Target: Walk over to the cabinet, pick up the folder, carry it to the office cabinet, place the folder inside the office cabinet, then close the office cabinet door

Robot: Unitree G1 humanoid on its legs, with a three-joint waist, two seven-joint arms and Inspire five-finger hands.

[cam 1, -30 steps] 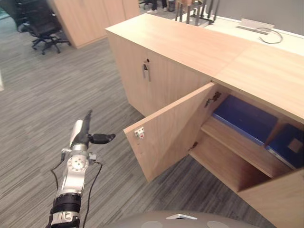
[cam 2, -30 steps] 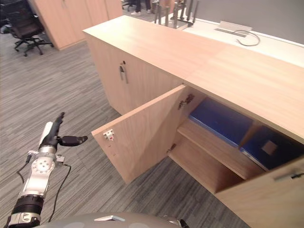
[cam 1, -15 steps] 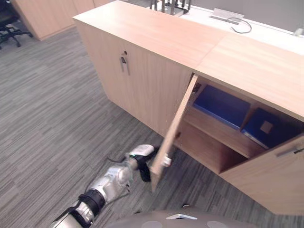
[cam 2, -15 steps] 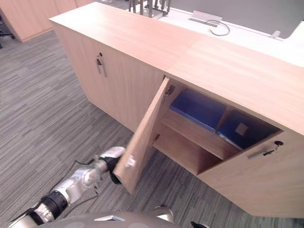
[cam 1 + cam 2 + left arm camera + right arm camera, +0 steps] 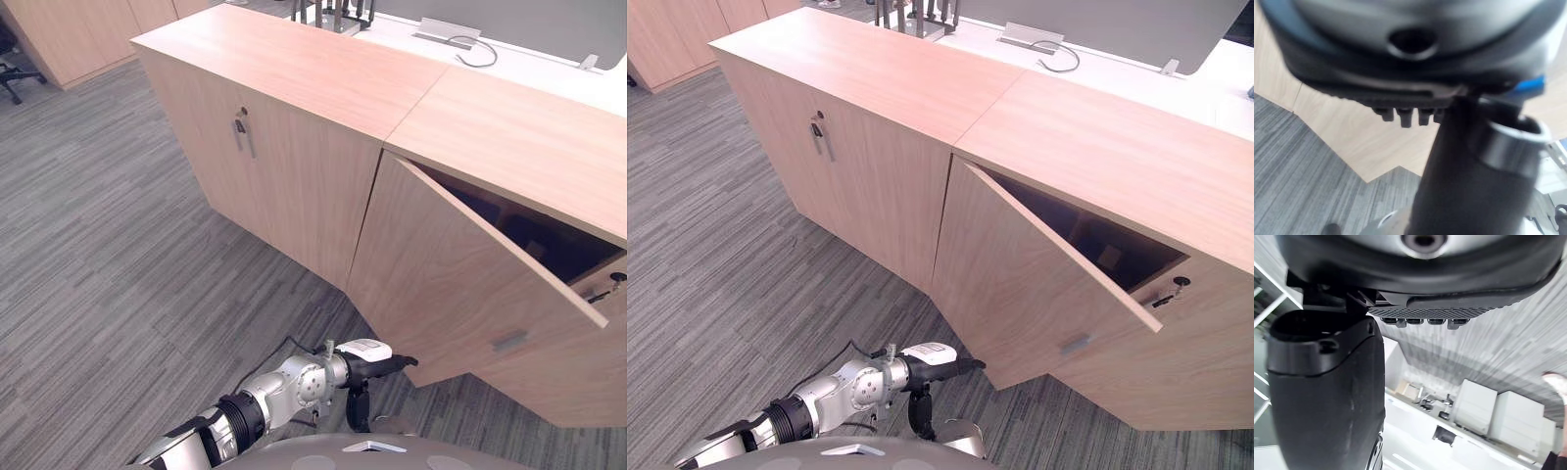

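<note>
Two light wooden cabinets stand side by side: the closed cabinet (image 5: pixel 294 186) and the office cabinet (image 5: pixel 509 127). The left of its two flat pale-wood doors (image 5: pixel 441 264) stands ajar and upright, hinged on its left side with the free edge swung outward. The folder is hidden behind it. The left hand (image 5: pixel 375 362), fingers straight and relaxed, sits low beside the door's bottom corner. The right hand (image 5: pixel 1415 284) is relaxed too.

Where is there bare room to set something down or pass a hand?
The wooden cabinet top is bare. The white desk behind it carries a grey box. The door leaves just a narrow wedge; the left hand crowds its lower edge.
</note>
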